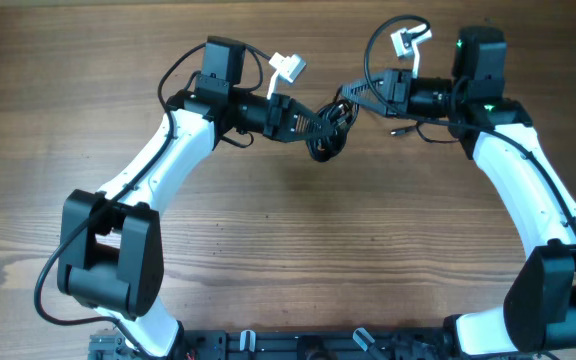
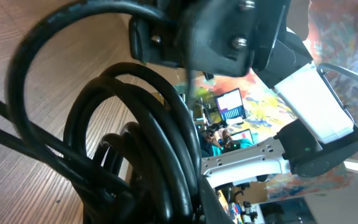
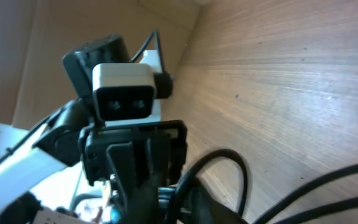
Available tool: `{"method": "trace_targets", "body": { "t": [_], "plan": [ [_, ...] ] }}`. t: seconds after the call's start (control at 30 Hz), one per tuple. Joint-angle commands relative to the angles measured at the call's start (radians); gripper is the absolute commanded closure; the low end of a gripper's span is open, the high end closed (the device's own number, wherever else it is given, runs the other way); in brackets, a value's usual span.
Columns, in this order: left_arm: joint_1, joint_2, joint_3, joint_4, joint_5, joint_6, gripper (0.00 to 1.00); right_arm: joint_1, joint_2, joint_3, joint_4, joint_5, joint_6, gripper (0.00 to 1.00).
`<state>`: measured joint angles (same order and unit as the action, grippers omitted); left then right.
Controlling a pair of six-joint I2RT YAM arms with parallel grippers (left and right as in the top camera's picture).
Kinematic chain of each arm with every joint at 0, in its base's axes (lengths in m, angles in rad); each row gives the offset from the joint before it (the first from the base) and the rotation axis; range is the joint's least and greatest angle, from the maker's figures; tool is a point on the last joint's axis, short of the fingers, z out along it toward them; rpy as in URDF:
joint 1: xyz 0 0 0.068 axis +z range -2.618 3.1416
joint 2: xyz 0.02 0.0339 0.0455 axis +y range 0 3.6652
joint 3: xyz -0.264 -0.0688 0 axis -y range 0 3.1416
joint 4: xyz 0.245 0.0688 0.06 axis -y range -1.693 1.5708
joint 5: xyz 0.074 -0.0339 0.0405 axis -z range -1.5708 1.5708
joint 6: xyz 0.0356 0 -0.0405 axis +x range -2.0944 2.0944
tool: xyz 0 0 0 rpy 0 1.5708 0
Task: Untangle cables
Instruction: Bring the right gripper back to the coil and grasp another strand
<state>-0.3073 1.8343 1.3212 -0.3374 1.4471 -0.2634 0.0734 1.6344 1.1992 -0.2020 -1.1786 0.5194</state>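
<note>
Surface: you have a brown wood-grain table (image 1: 268, 250) under both arms.

Item: the cables (image 1: 326, 138), one black knotted coil at the far middle of the table, between the two grippers.

Left gripper (image 1: 306, 122): clenched on the left side of the cables. Your left wrist view is filled with their thick loops (image 2: 142, 143).

Right gripper (image 1: 356, 93): at the upper right edge of the cables, meeting the strands. You cannot tell whether its fingers have closed.
</note>
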Motion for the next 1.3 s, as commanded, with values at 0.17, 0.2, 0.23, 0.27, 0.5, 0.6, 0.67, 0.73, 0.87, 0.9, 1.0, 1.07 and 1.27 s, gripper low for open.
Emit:
{"method": "trace_targets", "body": {
  "t": [0.17, 0.2, 0.23, 0.27, 0.5, 0.6, 0.67, 0.73, 0.87, 0.9, 1.0, 1.07, 1.27],
  "plan": [
    [0.002, -0.017, 0.005, -0.006, -0.062, -0.003, 0.96, -0.002, -0.004, 0.003, -0.163, 0.427, 0.006, 0.96],
    [0.002, -0.017, 0.005, -0.018, -0.088, -0.006, 0.96, -0.008, -0.004, 0.003, -0.172, 0.450, 0.005, 0.96],
    [0.002, -0.017, 0.005, -0.034, -0.122, -0.006, 0.96, -0.019, -0.004, 0.003, -0.172, 0.446, 0.005, 0.96],
    [0.002, -0.017, 0.005, -0.049, -0.154, -0.006, 0.96, -0.028, -0.004, 0.003, -0.169, 0.431, 0.005, 0.96],
    [0.002, -0.017, 0.005, -0.259, -0.614, -0.036, 0.96, -0.189, -0.021, 0.004, -0.113, 0.152, 0.005, 0.96],
    [0.002, -0.017, 0.005, -0.279, -0.618, -0.035, 0.96, -0.253, -0.021, 0.004, -0.116, 0.176, -0.012, 0.96],
    [0.001, -0.017, 0.005, -0.277, -0.617, -0.035, 0.96, -0.272, -0.021, 0.004, -0.117, 0.213, -0.026, 0.96],
    [0.002, -0.017, 0.005, -0.273, -0.594, -0.031, 0.96, -0.275, -0.021, 0.004, -0.116, 0.262, -0.040, 0.96],
    [0.002, -0.017, 0.005, -0.235, -0.464, -0.027, 0.96, -0.255, -0.021, 0.004, -0.108, 0.351, -0.069, 0.96],
    [0.002, -0.017, 0.005, -0.222, -0.426, -0.028, 0.96, -0.248, -0.021, 0.004, -0.104, 0.376, -0.072, 0.96],
    [0.002, -0.017, 0.005, -0.143, -0.220, -0.029, 0.96, -0.219, -0.021, 0.004, -0.087, 0.453, -0.072, 0.95],
    [0.001, -0.017, 0.005, -0.089, -0.086, -0.029, 0.96, -0.194, -0.021, 0.004, -0.066, 0.478, -0.072, 0.95],
    [0.000, -0.017, 0.005, -0.043, 0.079, -0.036, 0.96, -0.110, -0.021, 0.004, 0.019, 0.534, -0.070, 0.58]
  ]
}}
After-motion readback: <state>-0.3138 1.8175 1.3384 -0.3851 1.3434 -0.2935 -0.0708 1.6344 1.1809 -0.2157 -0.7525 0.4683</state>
